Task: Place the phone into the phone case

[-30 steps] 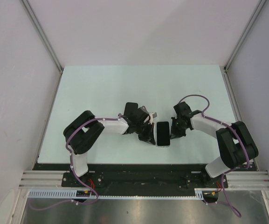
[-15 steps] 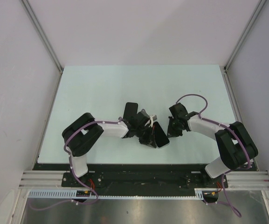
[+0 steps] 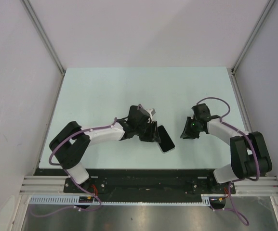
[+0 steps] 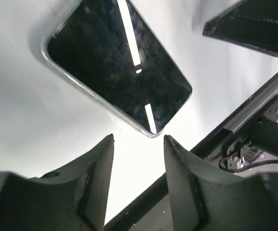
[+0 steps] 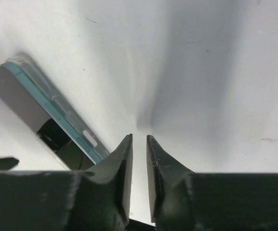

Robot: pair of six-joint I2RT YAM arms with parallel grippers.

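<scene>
Near the middle of the table's (image 3: 105,86) near edge: phone (image 3: 165,139) only partly in clear phone case (image 4: 49,54), lying flat just beyond the spread, empty left pincer (image 4: 138,139); right pincer (image 5: 139,137) apart rightward, tips narrowly parted, empty.

I count one phone (image 4: 119,67), lying at 6 o'clock on the one pale table (image 3: 105,86), and one clear phone case (image 4: 96,95) only partly around it. I have two grippers, my left gripper (image 4: 139,144) and my right gripper (image 5: 139,139). Each has two fingers (image 4: 95,183), four in all.
</scene>
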